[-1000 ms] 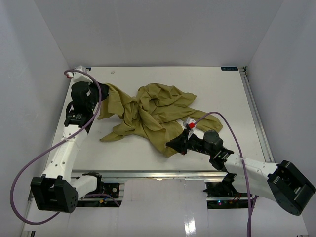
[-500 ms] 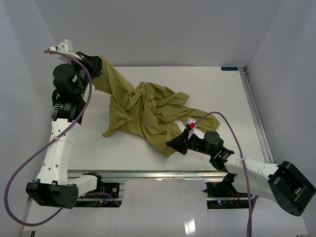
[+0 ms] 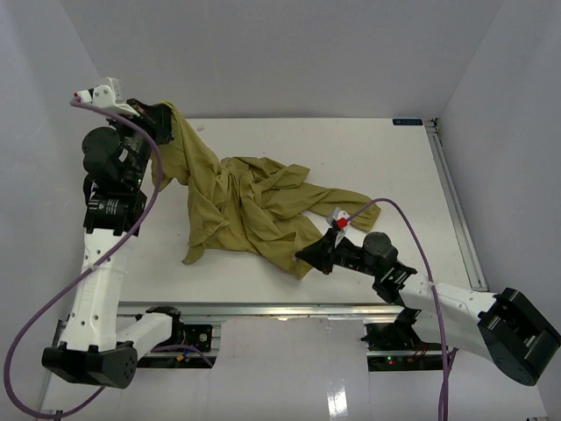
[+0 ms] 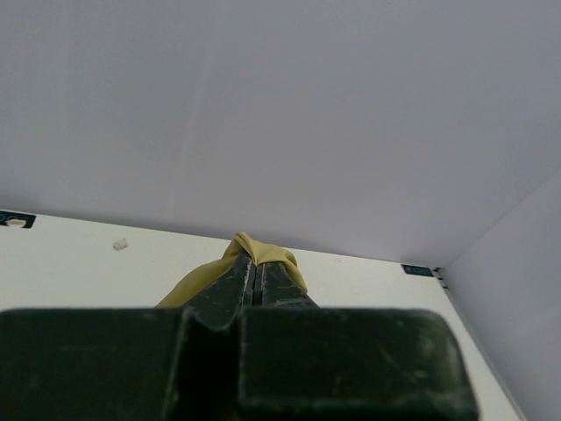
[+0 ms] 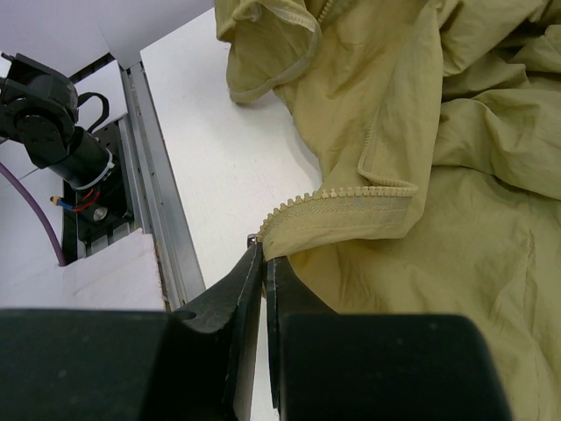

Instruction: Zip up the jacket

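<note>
The olive jacket (image 3: 254,206) lies crumpled across the middle of the white table. My left gripper (image 3: 166,114) is raised at the far left corner and is shut on a fold of the jacket (image 4: 263,254), which hangs stretched down from it. My right gripper (image 3: 302,255) is low at the jacket's near edge and is shut on the end of the zipper tape (image 5: 346,200), whose teeth show just past its fingertips (image 5: 250,267).
The table's front rail (image 5: 153,210) and the left arm's base (image 5: 53,123) show in the right wrist view. White walls enclose the table at the back and sides. A small white scrap (image 4: 120,245) lies at the table's far left.
</note>
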